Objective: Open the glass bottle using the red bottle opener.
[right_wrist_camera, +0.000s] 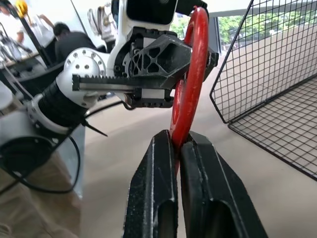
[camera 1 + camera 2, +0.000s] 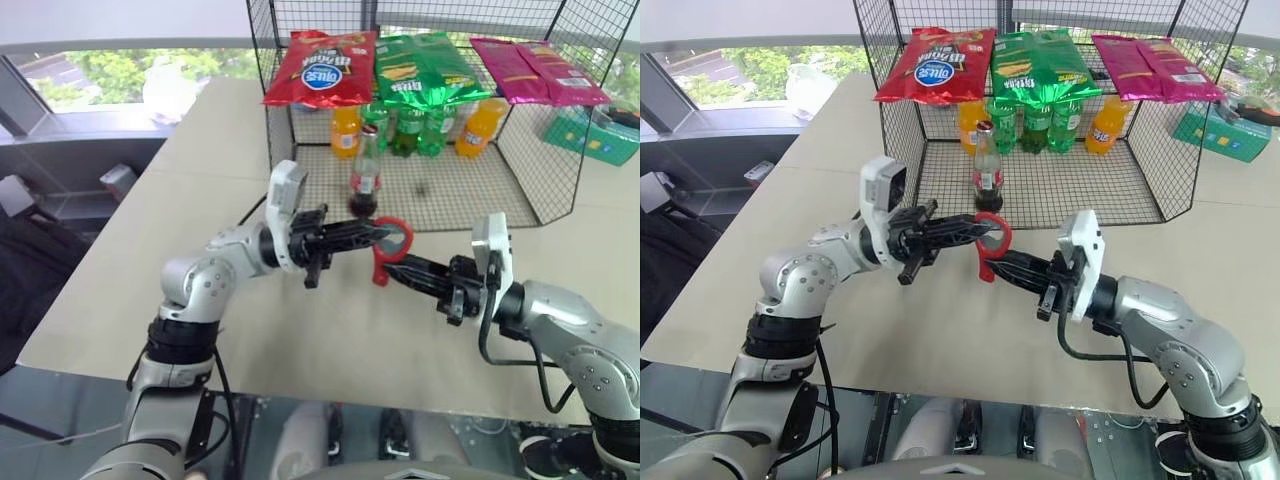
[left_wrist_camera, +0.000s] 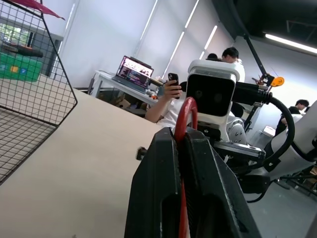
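Left gripper (image 2: 385, 233), above beige table (image 2: 200, 290), clamped on ring head of red bottle opener (image 2: 390, 247). Glass bottle (image 2: 364, 174) upright just behind, at open front of wire rack (image 2: 560, 150). Right gripper (image 2: 395, 273): fingers close around opener's handle, almost shut.

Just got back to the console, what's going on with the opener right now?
Both grippers are on the red bottle opener, held in the air above the table. The left gripper is shut on its ring-shaped head; the right gripper pinches the handle from the other side, mid hand-over by the look of it. The glass bottle stands upright just behind, at the front of the wire rack, untouched and with its cap on.
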Robot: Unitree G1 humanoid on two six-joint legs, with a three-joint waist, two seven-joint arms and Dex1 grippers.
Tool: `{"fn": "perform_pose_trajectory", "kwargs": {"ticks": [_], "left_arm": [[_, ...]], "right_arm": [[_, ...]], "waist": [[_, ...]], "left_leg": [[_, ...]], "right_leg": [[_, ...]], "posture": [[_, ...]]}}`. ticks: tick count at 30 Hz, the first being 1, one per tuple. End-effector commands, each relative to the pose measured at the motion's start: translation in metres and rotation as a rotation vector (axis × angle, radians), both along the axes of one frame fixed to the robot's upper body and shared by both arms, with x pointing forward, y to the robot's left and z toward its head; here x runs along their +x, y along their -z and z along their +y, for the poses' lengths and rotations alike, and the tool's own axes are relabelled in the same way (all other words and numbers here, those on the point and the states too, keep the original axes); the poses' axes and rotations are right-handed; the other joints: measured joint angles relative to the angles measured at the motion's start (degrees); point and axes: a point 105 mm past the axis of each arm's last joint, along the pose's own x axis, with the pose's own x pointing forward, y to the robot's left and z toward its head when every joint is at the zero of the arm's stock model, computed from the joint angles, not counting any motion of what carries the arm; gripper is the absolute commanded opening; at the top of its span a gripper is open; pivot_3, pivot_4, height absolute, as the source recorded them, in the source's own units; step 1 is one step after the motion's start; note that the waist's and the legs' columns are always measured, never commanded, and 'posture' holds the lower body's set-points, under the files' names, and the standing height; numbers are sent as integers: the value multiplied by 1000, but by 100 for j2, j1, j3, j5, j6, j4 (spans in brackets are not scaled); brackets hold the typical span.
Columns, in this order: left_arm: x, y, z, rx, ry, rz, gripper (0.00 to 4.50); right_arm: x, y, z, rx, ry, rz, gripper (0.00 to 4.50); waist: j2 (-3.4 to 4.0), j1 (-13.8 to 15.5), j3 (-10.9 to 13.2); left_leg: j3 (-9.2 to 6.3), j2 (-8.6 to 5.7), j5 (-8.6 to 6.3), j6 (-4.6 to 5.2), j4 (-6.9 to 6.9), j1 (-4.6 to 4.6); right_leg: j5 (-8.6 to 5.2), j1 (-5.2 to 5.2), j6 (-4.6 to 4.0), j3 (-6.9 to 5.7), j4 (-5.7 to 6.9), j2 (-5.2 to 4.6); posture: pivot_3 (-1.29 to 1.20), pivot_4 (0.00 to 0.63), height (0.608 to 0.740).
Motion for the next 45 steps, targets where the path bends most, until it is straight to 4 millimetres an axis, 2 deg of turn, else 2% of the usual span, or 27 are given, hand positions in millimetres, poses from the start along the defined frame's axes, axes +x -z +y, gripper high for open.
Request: {"fn": "perform_pose_trajectory", "kwargs": {"ticks": [1,7,11,16,18,19,21,22,24,25,26,27,30,36,40,45], "left_arm": [[-6,-10,-5,-32,38,-36,0],[-9,-9,-8,-30,38,-45,0],[-10,-9,-8,-33,31,-51,0],[-7,-10,-8,-34,-9,-86,0],[-8,-12,-5,-41,-9,-80,714],[-7,-12,-3,-34,-17,-82,930],[-6,-11,1,-14,-48,-95,1938],[-4,-9,6,-4,-86,-96,2341],[9,0,17,35,-226,-94,3354],[15,6,21,56,-290,-90,3484],[24,11,22,80,-369,-108,4155],[40,15,24,103,-497,-132,4471],[75,24,21,217,-781,-262,4471],[105,20,-2,223,-923,-305,4471],[125,16,-4,243,-1008,-286,4471],[136,7,-7,245,-1011,-312,4471]], "right_arm": [[-7,-10,8,50,-54,3,1962],[-3,-17,10,102,-55,22,1962],[-2,-15,8,96,-50,34,124],[-4,-10,6,87,-55,46,25],[-4,-7,4,83,-48,48,0],[-3,-6,3,82,-42,48,0],[0,-4,-1,81,-17,49,0],[3,1,-8,72,20,57,0],[14,17,-35,38,150,90,0],[17,24,-47,19,203,101,0],[18,28,-56,7,243,106,0],[18,29,-63,4,275,107,0],[18,25,-76,5,335,88,0],[20,17,-78,1,362,55,0],[20,12,-76,-13,360,33,0],[17,8,-77,-16,368,18,0]], "waist": [[1,-4,1],[1,-6,1],[1,-6,1],[2,-5,2],[2,-5,2],[2,-5,2],[2,-5,2],[3,-7,2],[3,-3,2],[3,2,2],[3,20,2],[1,30,4],[1,81,7],[0,126,8],[-1,132,8],[-6,137,12]], "left_leg": [[0,0,0,0,0,0],[0,0,0,0,0,0],[0,0,0,0,-1,0],[0,0,0,0,-2,-1],[0,0,0,0,-2,-1],[0,0,0,0,-2,-1],[0,0,0,0,-3,-1],[0,0,0,0,-4,-1],[0,0,-1,0,-7,-1],[0,0,-1,0,-8,0],[0,0,-1,0,-8,-1],[0,-1,-1,1,-9,-1],[0,-2,-1,2,-8,-5],[0,-1,-1,2,-11,-3],[4,0,-1,1,-12,-5],[4,-1,-1,1,-12,-9]], "right_leg": [[0,0,0,0,0,0],[4,0,-7,0,0,0],[4,0,-8,0,-1,0],[4,-1,-7,0,-1,-1],[4,-1,-7,0,-2,-1],[4,-1,-7,0,-2,-1],[3,-1,-5,0,-2,0],[2,-1,-4,0,-2,0],[2,-2,-4,0,-4,-1],[2,-1,-4,0,-6,-1],[2,0,-4,0,-9,-1],[3,1,-4,0,-11,-3],[4,0,-3,0,-13,-3],[-3,-3,12,-1,-9,-1],[6,-5,-4,-2,-10,0],[4,-6,1,-6,-13,-1]], "posture": [[0,150,740],[0,150,740],[0,150,740],[0,150,740],[0,150,740],[0,150,740],[0,150,740],[0,150,740],[0,150,740],[0,150,740],[0,150,740],[0,150,740],[0,150,740],[0,150,740],[0,150,740],[0,150,740]]}}
